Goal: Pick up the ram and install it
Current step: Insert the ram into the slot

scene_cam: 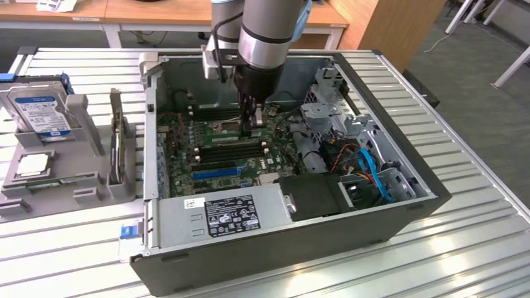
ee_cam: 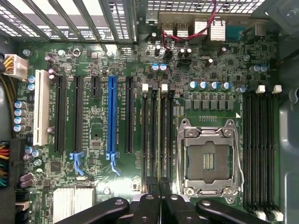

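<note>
Reaches down into the open dark-grey metal computer case (scene_cam: 398, 208), laid on its side on the slatted silver table (scene_cam: 463, 248): grey robot arm (scene_cam: 265, 31), black-fingered gripper (scene_cam: 252, 123) low over the green motherboard (scene_cam: 178, 146). Pincer clenched, fingers (ee_cam: 150, 207) pressed together on the top edge of the ram (ee_cam: 160, 135), a long thin green circuit-board stick seen edge-on. Stands upright in line with the long black plastic memory slots (ee_cam: 153, 135), just beside the open silver processor socket (ee_cam: 210, 158); whether fully seated, cannot tell. At the exterior view's left, outside the case, a grey plastic holder (scene_cam: 83, 186) carrying a silver hard drive (scene_cam: 41, 115).
</note>
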